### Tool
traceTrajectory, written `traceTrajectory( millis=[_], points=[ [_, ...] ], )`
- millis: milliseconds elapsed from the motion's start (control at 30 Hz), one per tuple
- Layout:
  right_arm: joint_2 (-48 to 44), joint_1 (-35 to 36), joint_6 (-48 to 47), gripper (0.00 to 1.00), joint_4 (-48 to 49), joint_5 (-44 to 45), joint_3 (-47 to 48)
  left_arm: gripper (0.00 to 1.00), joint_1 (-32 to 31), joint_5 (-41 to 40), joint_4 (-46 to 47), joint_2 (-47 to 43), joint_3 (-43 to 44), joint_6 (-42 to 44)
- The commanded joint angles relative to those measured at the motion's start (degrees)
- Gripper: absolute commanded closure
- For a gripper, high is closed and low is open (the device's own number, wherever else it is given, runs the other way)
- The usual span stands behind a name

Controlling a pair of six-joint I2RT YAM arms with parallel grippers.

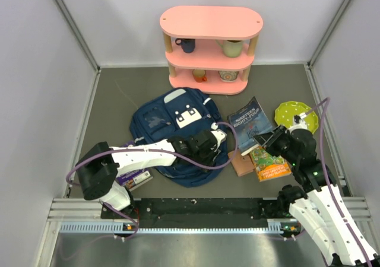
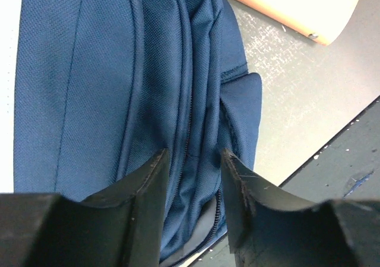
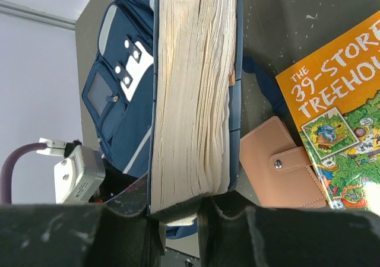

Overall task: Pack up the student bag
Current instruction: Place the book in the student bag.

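- student bag (image 1: 172, 130): navy-blue fabric backpack with a white patch. It lies flat on the grey surface (image 1: 116, 104), left of centre, in front of the shelf unit.
- left end effector (image 2: 193, 157): over the bag's near right part. Its fingers stand partway apart on either side of a zip seam, with blue fabric between them. Cannot tell whether the fabric is pinched.
- right end effector (image 3: 178, 202): narrow, clamped on the near edge of the paperback.
- nineteen eighty-four paperback (image 1: 250, 123): blue cover, just right of the bag. The right wrist view shows its yellowed page block edge-on, running away from the fingers.
- wallet (image 1: 241, 162): pale pink with a snap tab, on the surface just beside the bag's right edge, at the paperback's near end.
- treehouse book (image 1: 270, 163): orange and green cover, flat on the surface, touching the wallet's right side.
- plate (image 1: 295, 114): green with pale dots, at the right of the surface, partly behind the right arm.
- shelf unit (image 1: 211, 24): pink, three tiers, against the back wall. The middle tier holds a dark blue mug (image 1: 186, 44) and a pale mug (image 1: 233, 47); the bottom tier holds two small cups.
- purple-covered item (image 1: 133, 178): on the surface under the left arm, kind not legible.
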Motion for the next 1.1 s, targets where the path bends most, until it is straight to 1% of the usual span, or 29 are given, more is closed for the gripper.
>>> traceTrajectory(
  millis=[0,33,100,133,233,267,300,333,400,467,500,533,567,600,633,767,800,900,967,1000,1033,1067],
  points=[
    [-1.42,-0.23,-0.35,1.00,6.41,-0.17,4.05,0.61,0.01,3.67,1.27,0.85,2.27,-0.18],
    [-1.42,-0.23,-0.26,1.00,6.41,-0.09,3.96,0.62,0.01,3.67,1.18,1.11,2.36,-0.27],
    [-1.42,-0.23,-0.26,1.00,6.23,-0.09,3.87,0.72,0.01,3.67,1.18,1.29,2.44,-0.18],
    [-1.34,-0.32,-0.35,1.00,6.14,0.00,3.79,0.73,0.01,3.93,1.27,1.46,2.53,-0.18],
    [-1.25,-0.32,-0.26,1.00,6.14,-0.26,3.52,0.74,0.10,4.28,1.18,1.73,2.80,-0.01],
    [-1.07,-0.32,-0.35,1.00,5.97,-0.35,3.52,0.72,0.01,4.55,1.18,1.73,2.88,-0.09],
    [-1.16,-0.23,-0.52,1.00,5.88,-0.44,3.52,0.67,-0.08,4.90,1.53,1.38,2.80,-0.09],
    [-1.07,-0.23,-0.44,1.00,5.88,-0.52,3.52,0.65,-0.08,5.25,1.71,1.12,2.80,-0.01],
    [-0.81,-0.32,-0.35,1.00,5.79,-0.79,3.44,0.67,-0.08,5.78,1.88,1.11,2.80,0.17],
    [-0.81,-0.32,-0.26,1.00,5.70,-0.88,3.43,0.71,-0.08,5.69,1.71,1.64,2.97,0.08],
    [-0.63,-0.23,-0.26,1.00,5.62,-0.88,3.43,0.75,-0.08,5.60,1.71,1.90,2.97,0.08],
    [-0.63,-0.32,-0.17,1.00,5.62,-0.96,3.43,0.81,-0.08,5.60,1.62,2.34,3.06,-0.09],
    [-0.63,-0.32,-0.17,1.00,5.62,-0.96,3.52,0.92,-0.08,5.52,1.36,2.52,3.15,-0.44],
    [-0.54,-0.32,-0.35,1.00,5.62,-1.05,3.52,0.98,-0.08,5.43,1.44,2.52,3.24,-0.53],
    [-0.63,-0.23,-0.35,1.00,5.53,-1.14,3.61,1.00,-0.08,5.25,1.36,2.52,3.24,-0.53],
    [-0.63,-0.23,-0.87,1.00,5.35,-1.49,3.70,1.00,0.01,2.80,1.18,0.86,4.02,-0.71],
    [-0.63,-0.32,-1.31,1.00,4.92,-1.40,4.05,1.00,0.01,-0.60,0.22,-0.11,4.90,-1.06],
    [-0.46,-0.41,-2.72,1.00,2.99,-0.26,5.36,1.00,0.97,-4.66,-1.54,-1.95,7.35,-0.36],
    [-0.72,-0.32,-3.16,1.00,1.93,0.87,6.24,1.00,2.99,-5.91,-2.24,-3.27,9.38,0.17],
    [-1.07,-0.23,-2.81,1.00,-0.51,2.19,6.68,1.00,3.87,-6.35,-2.86,-3.71,10.08,0.17],
    [-2.90,-0.41,-2.20,1.00,-0.97,4.90,6.86,1.00,4.84,-6.35,-3.21,-4.07,10.61,0.34],
    [-4.13,-0.32,-1.85,1.00,-1.15,5.62,6.69,1.00,6.41,-6.70,-3.56,-4.77,11.75,0.43]
  ],
)
